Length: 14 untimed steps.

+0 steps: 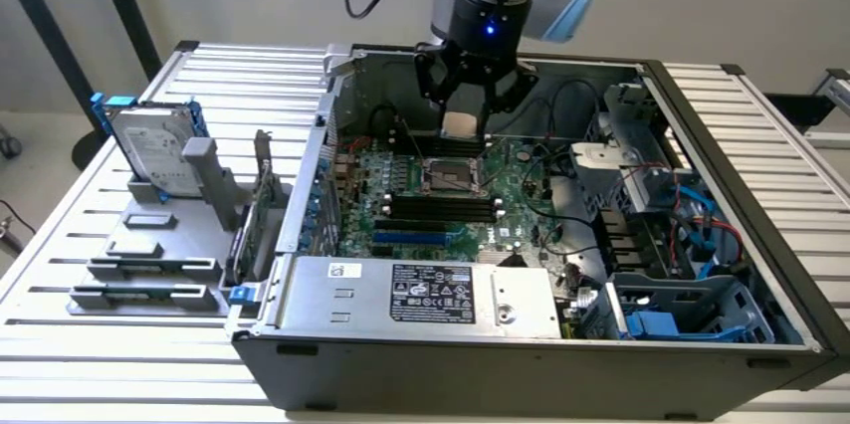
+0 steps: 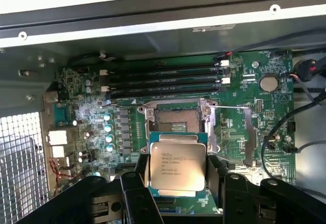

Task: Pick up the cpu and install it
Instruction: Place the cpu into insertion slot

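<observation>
Atop slatted surface, inside computer case, end effector clamped on cpu edges near empty socket, seemingly square to it; best lowered level, corners matched, unforced.

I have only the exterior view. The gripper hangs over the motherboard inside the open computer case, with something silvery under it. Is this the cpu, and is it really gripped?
Observer: Yes. In the wrist view the cpu sits between the fingers of the gripper, one finger on each of two opposite edges.
Operator: Which face of it looks toward the wrist camera?
Observer: The metal top, with lines of printed lettering on it.
Operator: Is the socket free to receive it?
Observer: The socket is bare, with nothing seated in it, and its metal cover lies folded open beside it.
</observation>
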Each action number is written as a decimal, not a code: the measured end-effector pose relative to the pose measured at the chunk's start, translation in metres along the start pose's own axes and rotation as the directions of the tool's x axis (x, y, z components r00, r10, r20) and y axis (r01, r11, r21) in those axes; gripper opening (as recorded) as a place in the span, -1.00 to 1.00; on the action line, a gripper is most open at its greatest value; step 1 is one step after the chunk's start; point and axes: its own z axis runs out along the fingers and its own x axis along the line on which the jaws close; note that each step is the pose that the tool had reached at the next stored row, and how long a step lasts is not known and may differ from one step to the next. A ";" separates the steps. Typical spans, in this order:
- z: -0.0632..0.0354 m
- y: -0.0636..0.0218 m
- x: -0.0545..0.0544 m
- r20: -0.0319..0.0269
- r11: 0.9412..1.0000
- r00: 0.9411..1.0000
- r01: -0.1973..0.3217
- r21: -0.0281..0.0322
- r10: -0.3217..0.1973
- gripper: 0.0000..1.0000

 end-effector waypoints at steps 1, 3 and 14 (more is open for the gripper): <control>0.0003 0.0000 0.000 0.000 1.000 1.000 -0.018 -0.002 0.018 0.09; 0.0010 0.0000 0.000 0.001 0.999 0.999 -0.054 -0.005 0.054 0.09; 0.0048 -0.0001 0.000 0.003 0.968 0.968 -0.249 -0.024 0.250 0.09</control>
